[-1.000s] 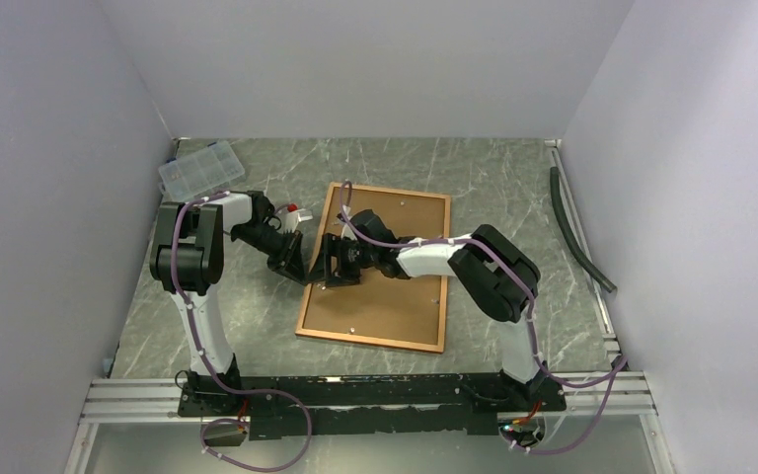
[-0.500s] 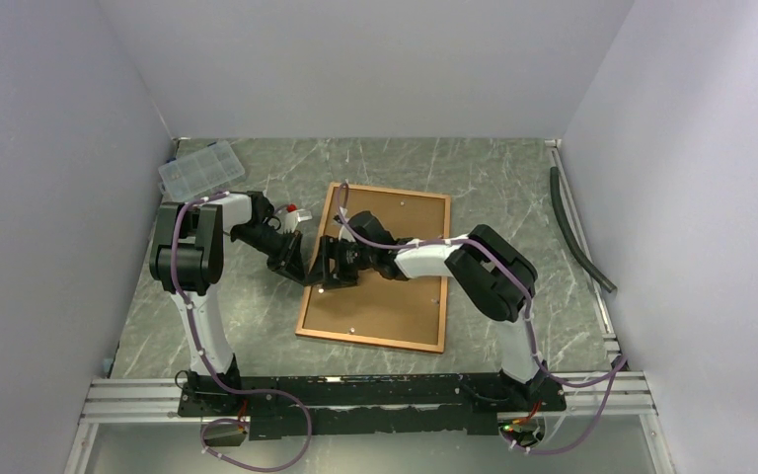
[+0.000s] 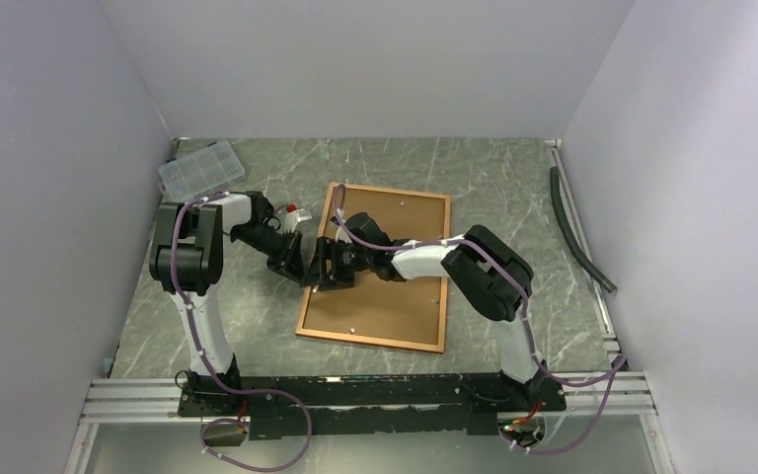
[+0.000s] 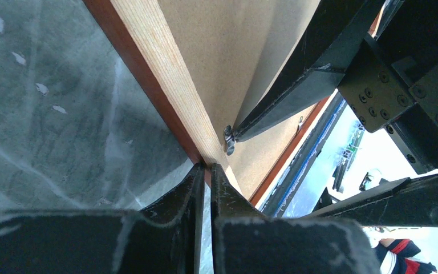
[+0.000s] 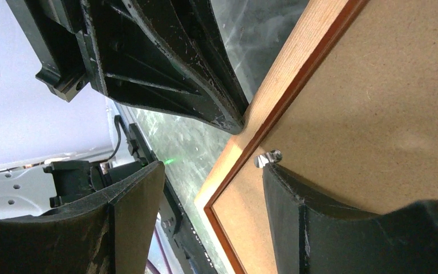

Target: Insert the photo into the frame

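The frame lies face down on the table, its tan back and red-orange edge showing. The brown backing board sits inside it. The photo is hidden. My left gripper is shut, its tips touching the frame's left edge from outside. My right gripper is open over that same left edge. One of its fingers rests on the board against a small metal clip, and the other hangs off the frame. The clip also shows in the left wrist view.
A clear plastic organizer box stands at the back left. A small red and white part is fixed to the left arm's wrist. A dark hose runs along the right wall. An aluminium rail spans the near edge.
My right gripper has slid a little left along the board toward the frame's left edge and the left gripper. The left arm and the frame have stayed put.
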You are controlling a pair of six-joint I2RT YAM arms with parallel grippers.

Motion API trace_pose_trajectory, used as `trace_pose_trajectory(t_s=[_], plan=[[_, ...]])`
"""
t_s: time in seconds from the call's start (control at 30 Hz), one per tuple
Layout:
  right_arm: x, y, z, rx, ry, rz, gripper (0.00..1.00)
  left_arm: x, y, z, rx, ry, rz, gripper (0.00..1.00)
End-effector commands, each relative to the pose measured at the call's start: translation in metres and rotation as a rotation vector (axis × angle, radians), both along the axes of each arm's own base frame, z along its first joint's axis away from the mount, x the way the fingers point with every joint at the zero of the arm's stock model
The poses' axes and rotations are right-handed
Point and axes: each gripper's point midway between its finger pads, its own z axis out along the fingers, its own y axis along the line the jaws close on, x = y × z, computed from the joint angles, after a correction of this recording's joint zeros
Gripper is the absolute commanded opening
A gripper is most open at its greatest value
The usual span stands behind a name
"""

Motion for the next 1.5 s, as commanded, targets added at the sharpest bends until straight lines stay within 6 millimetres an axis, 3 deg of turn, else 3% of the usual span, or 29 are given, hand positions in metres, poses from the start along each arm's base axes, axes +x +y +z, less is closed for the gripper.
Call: trace_pose_trajectory(t_s=[0.0,0.57,1.47], plan=[[0.007,0.010,-0.003,0.016,-0.010,-0.016,0.68,-0.002,-0.001,-0.001,0.010,-0.043,-0.031,0.11],[0.007,0.015,-0.006,0.034,0.010,-0.062,0.67,-0.004,-0.001,0.001,0.008,-0.047,-0.037,0.10],[0.013,0.031,0.007,0.065,-0.022,-0.141,0.66,-0.008,-0.002,0.004,-0.009,-0.040,-0.032,0.10]])
